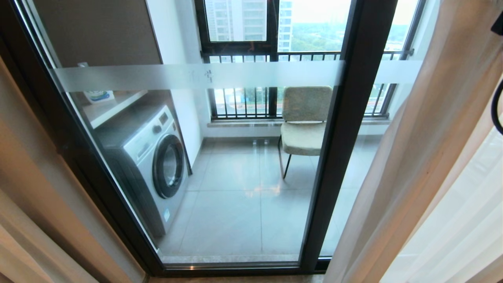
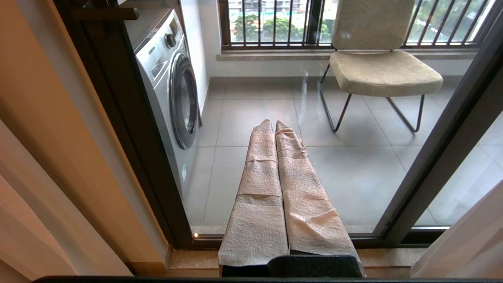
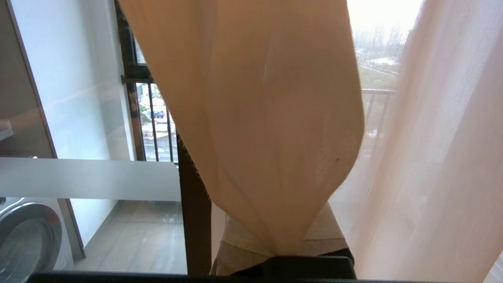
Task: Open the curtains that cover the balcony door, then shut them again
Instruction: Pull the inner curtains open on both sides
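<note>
Right tool [image 3: 275, 247] of mine is pinched shut on a fold of the curtains [image 3: 271, 118]; the beige cloth bunches down into its wrapped fingers and hangs over most of that wrist's view. Left tool [image 2: 275, 125] is pressed together and holds nothing, its two cloth-wrapped fingers pointing at the glass low down. Just beyond both stands the balcony door [image 1: 334, 157], tall glass panels in a dark frame with a frosted white band [image 1: 196, 76] across them. The curtains are drawn aside to my right, thick drape and white sheer together, leaving most of the glass bare. Through the glass sit a washing machine [image 1: 153, 161] on the left, a padded chair [image 1: 304, 122] near the barred railing window [image 1: 243, 102], and grey floor tiles [image 1: 235, 204].
</note>
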